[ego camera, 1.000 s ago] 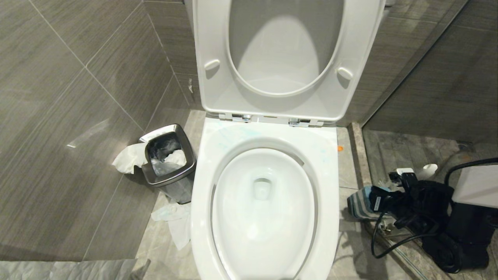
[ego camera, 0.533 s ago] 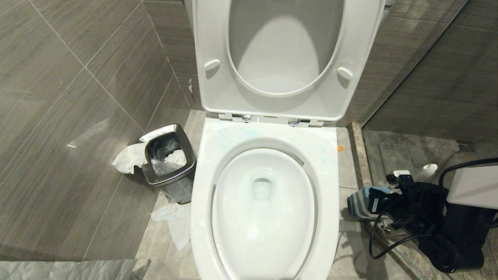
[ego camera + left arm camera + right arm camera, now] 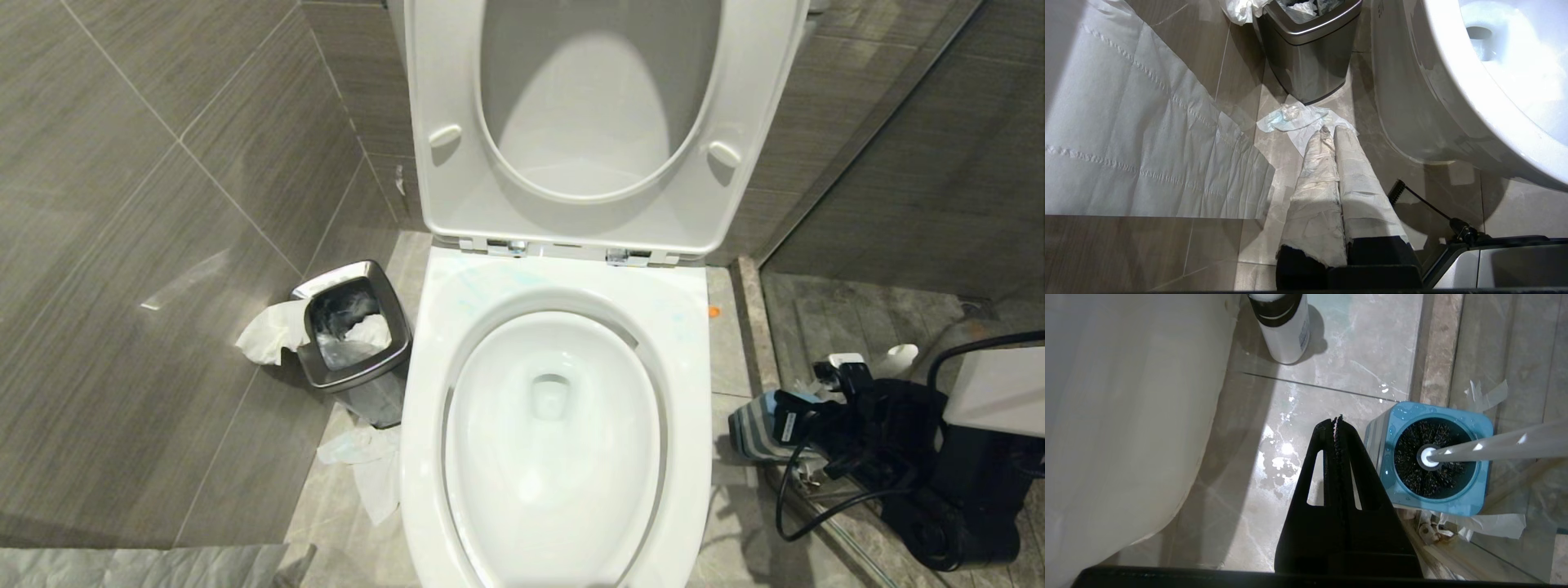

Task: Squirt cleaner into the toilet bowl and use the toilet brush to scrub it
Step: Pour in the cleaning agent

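Observation:
The toilet bowl [image 3: 424,384] stands open in the middle of the head view, seat and lid raised, with faint teal streaks of cleaner [image 3: 482,287] on its back rim. The toilet brush [image 3: 1494,447] stands in its blue-topped holder [image 3: 1466,500] on the floor to the right, black bristle head [image 3: 1414,467] down inside and slim handle leaning out. My right gripper [image 3: 1336,420] is shut and empty, pointing down just beside the holder. The left gripper [image 3: 1330,131], its fingers wrapped in white paper, is shut and empty low over the floor left of the bowl [image 3: 1515,81].
A steel waste bin [image 3: 355,335] with tissue spilling out stands left of the toilet, with crumpled tissue [image 3: 1298,118] on the floor. A white bottle with a black band [image 3: 1286,330] stands near the toilet's base. A glass partition edge and stone sill [image 3: 747,327] run right of the holder.

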